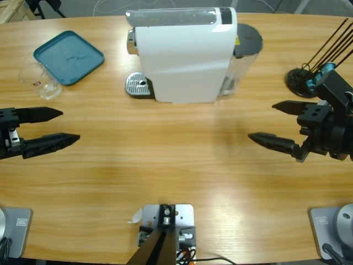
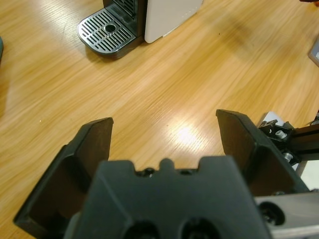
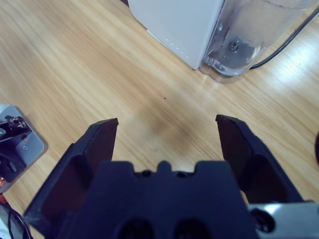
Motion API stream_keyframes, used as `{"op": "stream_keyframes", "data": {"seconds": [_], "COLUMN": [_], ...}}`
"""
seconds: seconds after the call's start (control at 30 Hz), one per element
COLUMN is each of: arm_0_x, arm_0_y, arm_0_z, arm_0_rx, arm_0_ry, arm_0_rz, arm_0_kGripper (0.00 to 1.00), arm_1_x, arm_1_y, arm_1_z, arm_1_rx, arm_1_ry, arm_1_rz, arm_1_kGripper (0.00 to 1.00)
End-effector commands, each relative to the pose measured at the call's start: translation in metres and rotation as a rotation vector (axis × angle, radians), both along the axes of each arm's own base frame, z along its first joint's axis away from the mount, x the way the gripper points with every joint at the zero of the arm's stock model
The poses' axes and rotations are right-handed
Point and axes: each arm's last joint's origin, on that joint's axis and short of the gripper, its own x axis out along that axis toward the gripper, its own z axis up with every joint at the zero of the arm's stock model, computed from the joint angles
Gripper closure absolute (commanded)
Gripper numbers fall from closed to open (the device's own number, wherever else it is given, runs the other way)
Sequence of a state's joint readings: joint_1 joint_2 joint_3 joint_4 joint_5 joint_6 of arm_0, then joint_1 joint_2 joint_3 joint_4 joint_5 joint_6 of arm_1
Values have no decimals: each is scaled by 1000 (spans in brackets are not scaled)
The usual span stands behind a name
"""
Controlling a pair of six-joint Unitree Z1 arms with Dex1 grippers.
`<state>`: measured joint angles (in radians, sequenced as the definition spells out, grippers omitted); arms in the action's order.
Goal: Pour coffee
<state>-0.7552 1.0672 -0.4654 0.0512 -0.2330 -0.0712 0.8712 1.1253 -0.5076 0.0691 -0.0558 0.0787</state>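
A white coffee machine [image 1: 185, 55] stands at the back middle of the table, its metal drip tray [image 1: 138, 85] sticking out on its left. The drip tray [image 2: 107, 31] and the machine's white side [image 2: 169, 15] appear at the top of the left wrist view. A clear glass tumbler [image 1: 39, 80] stands at the far left beside a teal tray [image 1: 69, 57]. No coffee shows in it or anywhere else. My left gripper [image 1: 70, 126] [image 2: 164, 122] hovers open over bare wood, in front of the tumbler. My right gripper [image 1: 260, 121] [image 3: 167, 122] is open too, in front of the machine's right end.
The machine's clear water tank [image 3: 244, 45] with a black cable sits at its right end. A black round base with thin rods [image 1: 303, 80] stands at the back right, close behind the right arm. Bare wooden table [image 1: 165, 160] stretches between the two grippers.
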Motion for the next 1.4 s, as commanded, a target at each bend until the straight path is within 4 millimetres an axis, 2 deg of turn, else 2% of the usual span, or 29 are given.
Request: {"op": "stream_keyframes", "data": {"seconds": [0.03,0.2,0.3,0.43,0.5,0.57,0.63,0.77,0.97,1.23,1.4], "arm_0_x": [-3,-2,1,17,34,55,81,127,174,217,227], "arm_0_y": [1,0,0,-8,-15,-25,-35,-36,-41,-61,-67], "arm_0_z": [-11,-10,2,50,72,83,81,66,47,45,40], "arm_0_rx": [9,9,-70,-144,-218,-302,-405,-536,-595,-634,-638], "arm_0_ry": [45,41,32,124,187,278,375,537,692,780,803], "arm_0_rz": [-8,-3,85,195,177,113,70,93,189,127,105], "arm_0_kGripper": [101,102,105,105,105,105,111,145,151,151,151], "arm_1_x": [-3,-3,-3,-3,-3,-3,-3,-4,-5,-5,-6], "arm_1_y": [-1,-1,-1,-1,0,0,0,-1,-3,-3,-3], "arm_1_z": [-10,-10,-10,-10,-10,-10,-10,-8,-6,-6,-6], "arm_1_rx": [-19,-19,-18,-17,-16,-16,-16,-7,4,6,7], "arm_1_ry": [24,23,23,29,31,31,31,25,14,14,13], "arm_1_rz": [0,-1,1,6,8,8,8,9,8,9,9], "arm_1_kGripper": [151,151,151,156,156,156,159,161,161,161,161]}}
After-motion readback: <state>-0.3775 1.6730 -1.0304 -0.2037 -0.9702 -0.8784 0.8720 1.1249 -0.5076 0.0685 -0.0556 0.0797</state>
